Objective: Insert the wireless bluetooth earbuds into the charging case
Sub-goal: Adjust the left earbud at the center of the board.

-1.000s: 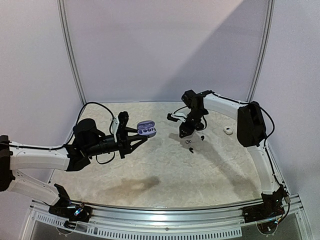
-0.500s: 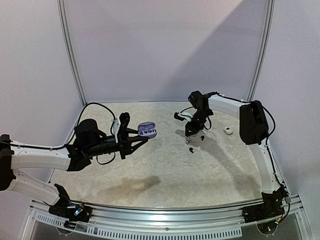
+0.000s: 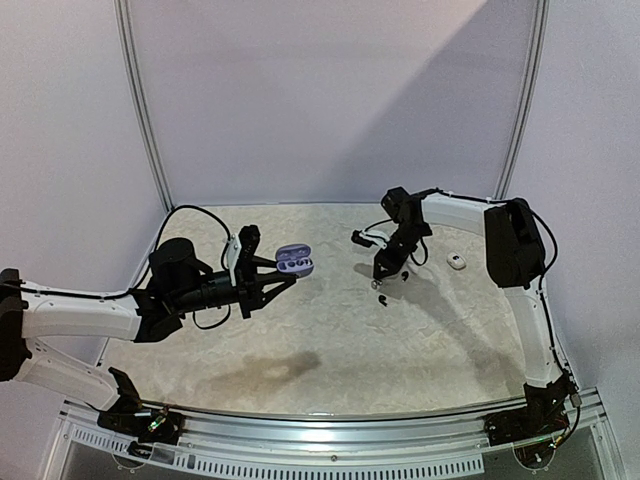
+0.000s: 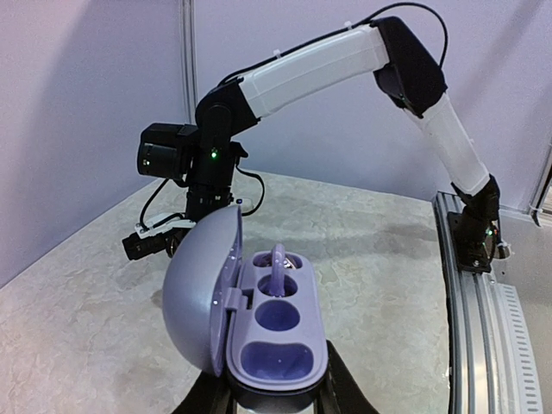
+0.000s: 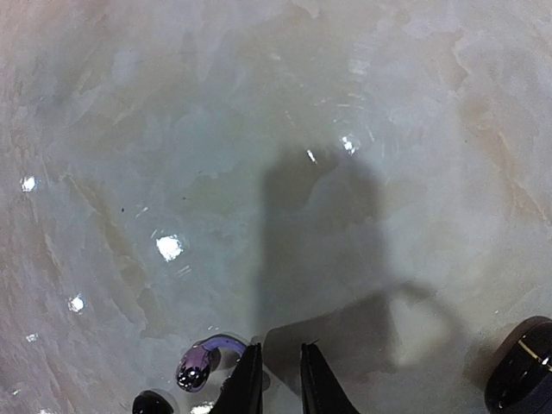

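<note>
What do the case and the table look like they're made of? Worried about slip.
The case looks like lavender plastic with a satin finish: a smooth moulded shell and sockets, with a soft sheen on the lid. The table has a hard, glossy, stone-patterned top, shown by sharp light glints and veining. It could be polished stone or laminate; the look leaves that open.

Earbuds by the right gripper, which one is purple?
The shiny purple earbud with the curved stem, lying on the table right beside the right gripper. The black earbud next to it, at the picture's bottom edge, is dark all over.
</note>
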